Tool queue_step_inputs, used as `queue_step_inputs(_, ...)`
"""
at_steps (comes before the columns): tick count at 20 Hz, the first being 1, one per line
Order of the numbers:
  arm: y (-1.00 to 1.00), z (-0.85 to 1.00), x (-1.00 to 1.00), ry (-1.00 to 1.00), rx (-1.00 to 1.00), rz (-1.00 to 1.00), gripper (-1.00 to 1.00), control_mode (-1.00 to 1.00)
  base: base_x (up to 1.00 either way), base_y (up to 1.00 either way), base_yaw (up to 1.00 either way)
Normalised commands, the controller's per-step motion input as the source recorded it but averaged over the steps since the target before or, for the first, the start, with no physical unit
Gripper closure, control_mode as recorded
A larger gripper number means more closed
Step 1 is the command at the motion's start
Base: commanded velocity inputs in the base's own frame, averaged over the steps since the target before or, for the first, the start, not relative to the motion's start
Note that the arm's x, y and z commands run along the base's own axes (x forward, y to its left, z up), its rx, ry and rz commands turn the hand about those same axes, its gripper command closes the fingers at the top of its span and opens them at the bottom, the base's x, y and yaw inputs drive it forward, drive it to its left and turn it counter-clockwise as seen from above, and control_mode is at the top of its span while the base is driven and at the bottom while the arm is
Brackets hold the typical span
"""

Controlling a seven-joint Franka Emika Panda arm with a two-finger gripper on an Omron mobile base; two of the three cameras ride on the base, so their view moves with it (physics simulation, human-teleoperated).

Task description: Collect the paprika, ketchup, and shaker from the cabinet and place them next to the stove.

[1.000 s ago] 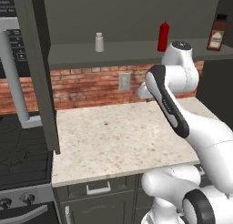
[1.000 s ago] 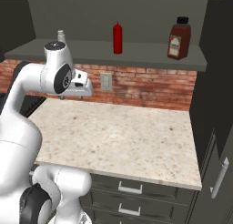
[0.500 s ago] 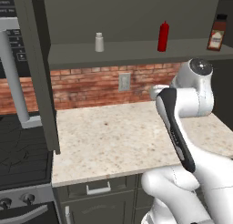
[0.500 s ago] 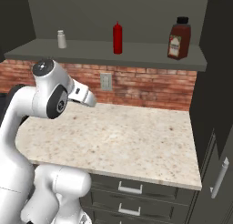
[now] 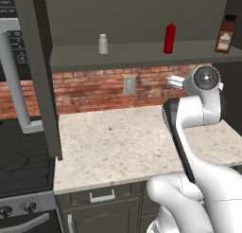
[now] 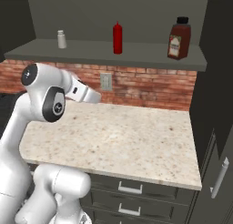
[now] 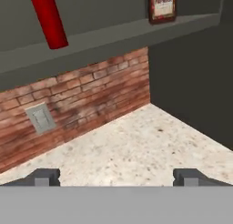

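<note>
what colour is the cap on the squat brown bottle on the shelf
Black, on the squat dark reddish-brown square bottle with a paper label; clearest in the right base view.

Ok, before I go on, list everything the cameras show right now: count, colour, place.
Shaker: one, pale grey-white, left end of the cabinet shelf.
Ketchup: one, bright red, mid shelf, upright.
Paprika: one, dark red-brown with black cap, right end of the shelf.
Cabinet: one, dark grey-green, above the counter, door open.
Counter: one, speckled beige, under the shelf.
Brick wall: red-brown, behind the counter.
Outlet: one, grey, on the brick.
Stove: one, black, left of the counter.
Microwave: one, steel, above the stove.
Drawers: dark, below the counter.
Arm: one, white, over the counter.
Fingers: two, dark, spread apart, holding nothing.
</note>
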Motion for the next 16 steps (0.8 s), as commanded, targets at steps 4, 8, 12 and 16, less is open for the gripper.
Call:
queue_step_inputs(4, -0.51, 0.72, 0.01, -0.28, 0.00, -0.22, -1.00, -1.00, 0.00, 0.00, 0.00)
queue_step_inputs(8, -0.54, 0.79, 0.00, -0.29, 0.00, -0.17, -1.00, -1.00, 0.00, 0.00, 0.00)
queue_step_inputs(12, -0.59, 0.75, 0.00, -0.29, 0.00, -0.09, -1.00, -1.00, 0.00, 0.00, 0.00)
queue_step_inputs(16, -0.60, 0.25, 0.04, -0.18, 0.00, -0.06, -1.00, -1.00, 0.00, 0.00, 0.00)
